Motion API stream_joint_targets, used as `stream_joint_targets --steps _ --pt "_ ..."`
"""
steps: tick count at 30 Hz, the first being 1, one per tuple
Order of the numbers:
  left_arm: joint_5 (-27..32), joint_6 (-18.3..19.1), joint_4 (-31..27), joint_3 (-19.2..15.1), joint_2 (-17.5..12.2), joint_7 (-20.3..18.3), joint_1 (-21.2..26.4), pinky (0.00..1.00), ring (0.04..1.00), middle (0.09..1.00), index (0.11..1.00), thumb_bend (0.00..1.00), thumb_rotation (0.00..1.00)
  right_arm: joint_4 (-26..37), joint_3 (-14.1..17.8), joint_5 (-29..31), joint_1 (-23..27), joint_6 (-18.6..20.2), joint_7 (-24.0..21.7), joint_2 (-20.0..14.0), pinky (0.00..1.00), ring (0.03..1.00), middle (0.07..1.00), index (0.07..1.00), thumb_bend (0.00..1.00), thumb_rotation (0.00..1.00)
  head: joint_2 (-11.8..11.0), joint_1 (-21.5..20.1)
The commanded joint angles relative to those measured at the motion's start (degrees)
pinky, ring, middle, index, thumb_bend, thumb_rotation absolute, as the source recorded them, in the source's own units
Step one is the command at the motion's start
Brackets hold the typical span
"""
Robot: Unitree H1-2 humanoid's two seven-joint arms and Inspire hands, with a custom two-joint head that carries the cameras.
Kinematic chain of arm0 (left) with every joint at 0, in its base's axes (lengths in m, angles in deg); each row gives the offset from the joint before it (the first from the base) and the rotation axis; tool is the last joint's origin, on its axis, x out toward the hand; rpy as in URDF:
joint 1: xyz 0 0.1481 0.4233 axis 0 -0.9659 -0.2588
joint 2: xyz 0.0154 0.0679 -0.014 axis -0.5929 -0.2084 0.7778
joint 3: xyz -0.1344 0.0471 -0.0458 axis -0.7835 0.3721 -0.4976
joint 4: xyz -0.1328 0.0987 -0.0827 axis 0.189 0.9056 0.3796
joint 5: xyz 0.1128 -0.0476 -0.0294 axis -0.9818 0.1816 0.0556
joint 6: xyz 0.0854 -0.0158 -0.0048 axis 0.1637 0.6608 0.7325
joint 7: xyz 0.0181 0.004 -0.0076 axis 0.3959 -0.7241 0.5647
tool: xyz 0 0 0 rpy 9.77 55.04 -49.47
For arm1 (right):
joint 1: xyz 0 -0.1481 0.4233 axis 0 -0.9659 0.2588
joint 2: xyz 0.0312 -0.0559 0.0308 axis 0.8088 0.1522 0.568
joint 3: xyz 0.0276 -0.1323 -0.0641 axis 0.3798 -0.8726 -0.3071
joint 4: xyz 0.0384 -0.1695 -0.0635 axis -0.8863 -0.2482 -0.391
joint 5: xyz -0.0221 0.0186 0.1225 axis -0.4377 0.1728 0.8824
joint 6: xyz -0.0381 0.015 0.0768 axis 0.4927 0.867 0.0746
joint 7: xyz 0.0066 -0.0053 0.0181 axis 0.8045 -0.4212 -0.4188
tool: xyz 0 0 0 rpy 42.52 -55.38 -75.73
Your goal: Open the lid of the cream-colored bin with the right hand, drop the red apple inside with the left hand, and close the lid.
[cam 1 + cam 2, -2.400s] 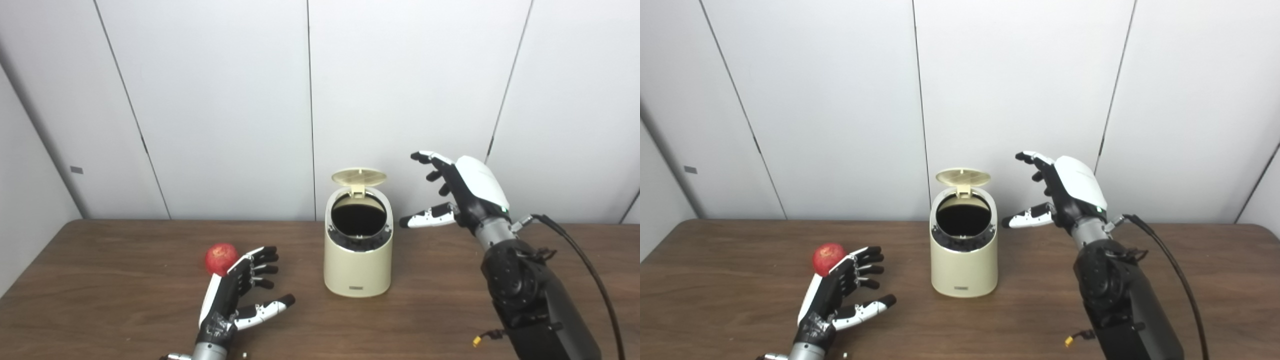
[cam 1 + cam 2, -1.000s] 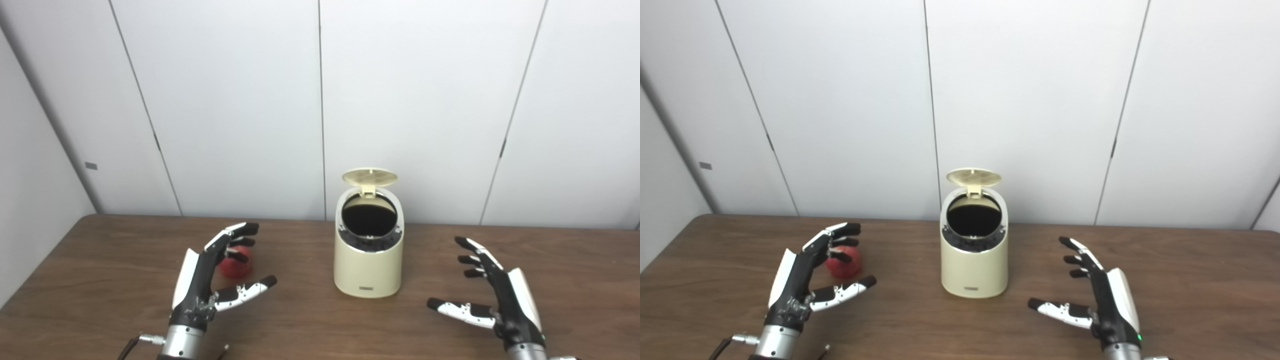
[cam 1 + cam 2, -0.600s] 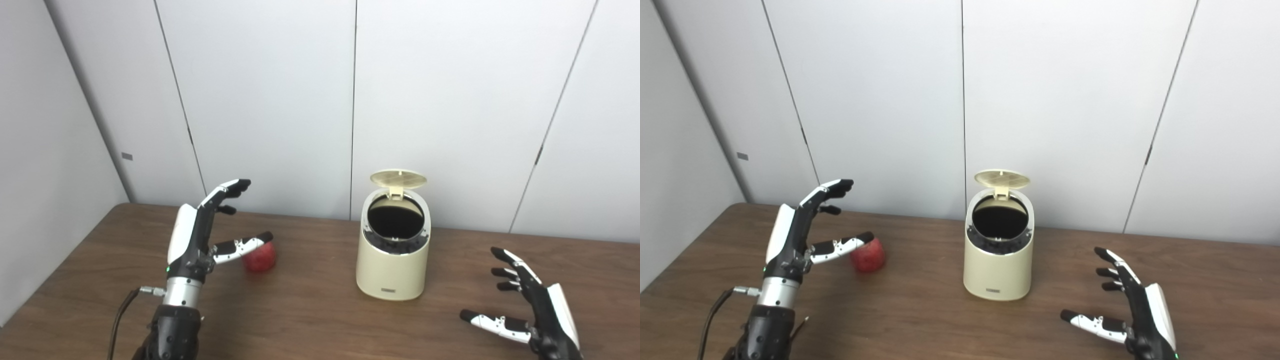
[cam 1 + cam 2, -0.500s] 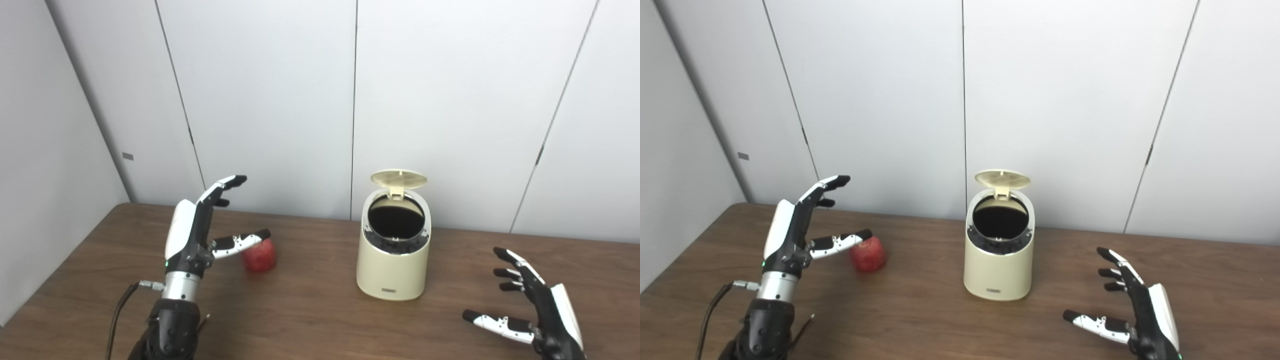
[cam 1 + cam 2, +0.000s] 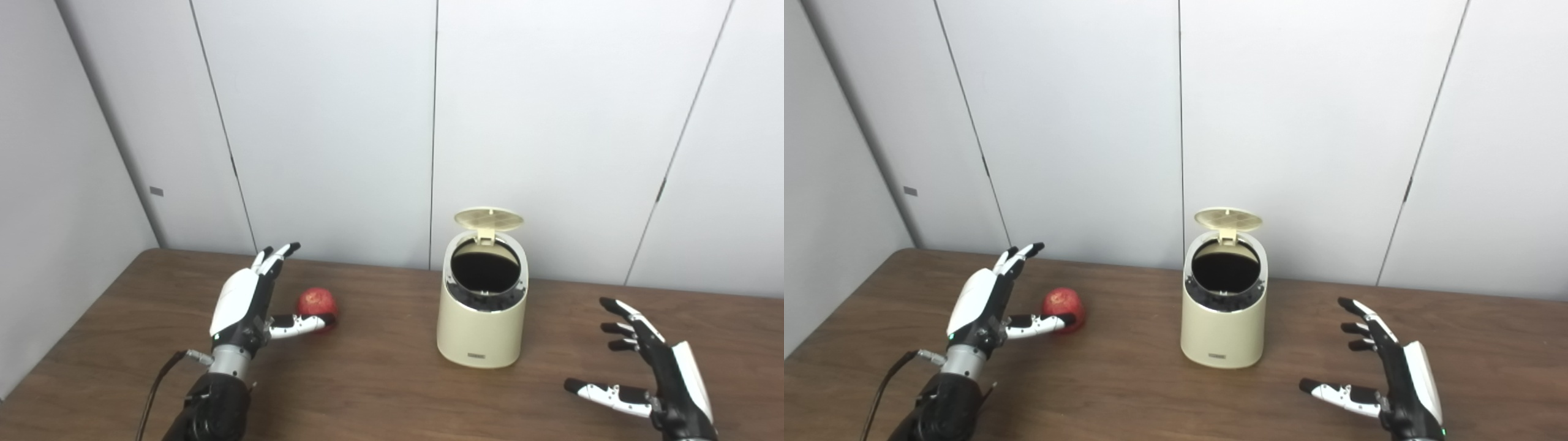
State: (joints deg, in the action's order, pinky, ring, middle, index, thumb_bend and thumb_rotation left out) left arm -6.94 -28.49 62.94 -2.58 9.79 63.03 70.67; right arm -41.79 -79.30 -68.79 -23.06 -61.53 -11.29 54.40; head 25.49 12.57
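Right eye view: green light [image 5: 1442, 433] on right hand [image 5: 1399, 383], elsewhere cropped.

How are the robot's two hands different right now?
The left hand is right beside the red apple, thumb low against it; the right hand is near nothing, off to the bin's right. The left shows its white back; the right shows black fingers. Both are open and empty.

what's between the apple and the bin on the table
Nothing: only bare table separates the red apple from the cream-colored bin, clear in both eye views.
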Motion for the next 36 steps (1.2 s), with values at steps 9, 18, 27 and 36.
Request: stream_joint_targets --steps 9,18,27,36 --pt "-0.35 -2.71 6.40 2.25 -1.27 4.42 3.45 0.79 0.931 0.900 0.893 0.91 0.26 3.35 0.14 -0.55 0.66 0.25 -0.07 -0.05 0.63 0.733 0.839 0.808 0.77 0.07 0.42 -0.42" --pt "0.50 -4.37 12.27 3.53 -0.82 6.67 4.82 0.75 0.867 0.886 0.889 0.86 0.21 4.87 -0.10 -0.65 0.18 1.22 -0.63 0.16 0.62 0.731 0.841 0.809 0.77 0.10 0.78 -0.92" --pt "1.58 -8.10 17.38 4.96 0.03 9.46 6.10 0.69 0.815 0.862 0.866 0.83 0.17 5.86 -0.36 -1.17 -0.05 1.62 -0.72 0.72 0.60 0.723 0.841 0.802 0.77 0.10 1.15 -1.43" --pt "1.27 -8.94 19.43 7.15 1.19 10.60 6.83 0.64 0.741 0.801 0.850 0.80 0.18 7.64 -0.25 -1.44 -0.45 3.04 -1.23 1.39 0.60 0.721 0.844 0.800 0.77 0.08 1.78 -1.89"
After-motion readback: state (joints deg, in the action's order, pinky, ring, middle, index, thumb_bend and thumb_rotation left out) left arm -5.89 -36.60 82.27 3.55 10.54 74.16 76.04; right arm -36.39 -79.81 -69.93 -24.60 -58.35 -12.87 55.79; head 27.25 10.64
